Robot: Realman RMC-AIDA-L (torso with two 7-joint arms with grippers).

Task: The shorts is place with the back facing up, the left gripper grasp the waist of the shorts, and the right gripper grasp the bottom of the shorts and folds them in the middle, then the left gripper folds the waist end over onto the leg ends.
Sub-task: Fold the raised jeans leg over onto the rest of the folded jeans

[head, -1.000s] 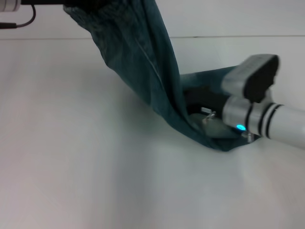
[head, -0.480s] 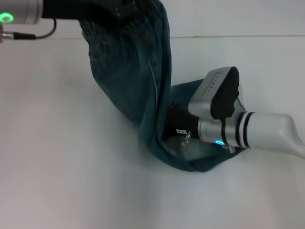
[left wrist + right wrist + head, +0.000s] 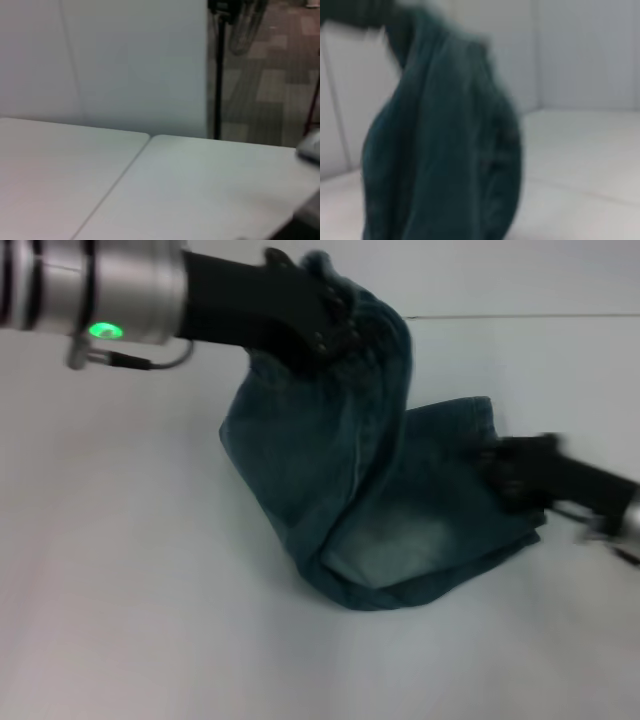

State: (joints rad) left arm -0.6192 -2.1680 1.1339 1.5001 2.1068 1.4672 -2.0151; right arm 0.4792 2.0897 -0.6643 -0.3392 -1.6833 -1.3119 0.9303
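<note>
Holding the waist [image 3: 375,325] aloft, left gripper [image 3: 335,330] jaws clenched on it; shorts [image 3: 370,500] drape to counter [image 3: 150,620]. Right gripper [image 3: 505,475] beside hems, jaws shut.

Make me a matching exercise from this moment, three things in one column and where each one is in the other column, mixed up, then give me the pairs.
Things:
1. the left gripper
2. the right gripper
3. the shorts

Places or states:
A. partly lifted, lower part lying on the white table
B. raised, clamped on the upper end of the denim
C. low at the shorts' right edge, near the table

Pairs: 1-B, 2-C, 3-A
</note>
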